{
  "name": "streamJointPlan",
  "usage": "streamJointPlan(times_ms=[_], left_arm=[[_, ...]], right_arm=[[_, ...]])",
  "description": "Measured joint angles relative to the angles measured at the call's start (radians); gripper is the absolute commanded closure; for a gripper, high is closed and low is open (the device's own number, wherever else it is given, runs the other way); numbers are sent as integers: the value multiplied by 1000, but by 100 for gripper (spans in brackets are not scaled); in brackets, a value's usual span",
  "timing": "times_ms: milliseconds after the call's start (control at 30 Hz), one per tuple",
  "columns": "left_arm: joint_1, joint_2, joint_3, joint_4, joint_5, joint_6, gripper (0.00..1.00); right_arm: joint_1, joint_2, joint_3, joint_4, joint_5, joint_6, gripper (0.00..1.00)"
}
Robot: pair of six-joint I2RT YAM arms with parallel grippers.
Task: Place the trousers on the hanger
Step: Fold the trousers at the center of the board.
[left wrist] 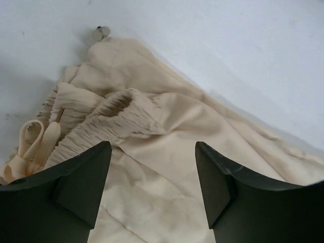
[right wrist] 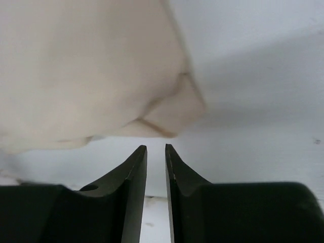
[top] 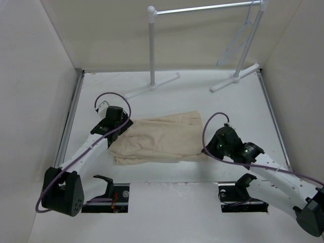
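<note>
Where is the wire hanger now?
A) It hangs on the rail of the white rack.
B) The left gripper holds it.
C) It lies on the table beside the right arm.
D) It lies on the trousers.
A: the hanger hangs from the rail of the white rack, near its right post, well apart from the trousers.

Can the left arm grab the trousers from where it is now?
Probably yes. The left gripper is open just above the trousers, near their gathered waistband, and nothing lies between them. It would likely only need to go down and close.
</note>
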Motion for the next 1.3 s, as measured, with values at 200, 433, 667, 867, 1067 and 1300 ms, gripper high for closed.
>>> streamJointPlan(times_ms=[200,433,667,867,1067,1300], left_arm=[[-127,-48,159,-63,-13,11,65],[-511,66,225,-38,-22,-39,71],[-576,90,16,-47,-44,-141,70],[-563,39,-58,-130,-61,-200,59],[-555,-29,2,-204,-93,-201,55],[-525,-32,124,-211,-95,-150,82]], right_arm=[[-70,133,249,103,-48,-110,86],[-198,566,390,427,-146,-196,90],[-290,887,455,601,-198,-160,87],[-292,919,483,594,-209,-133,49],[-287,673,503,465,-216,-203,33],[-399,487,808,360,-264,-305,81]])
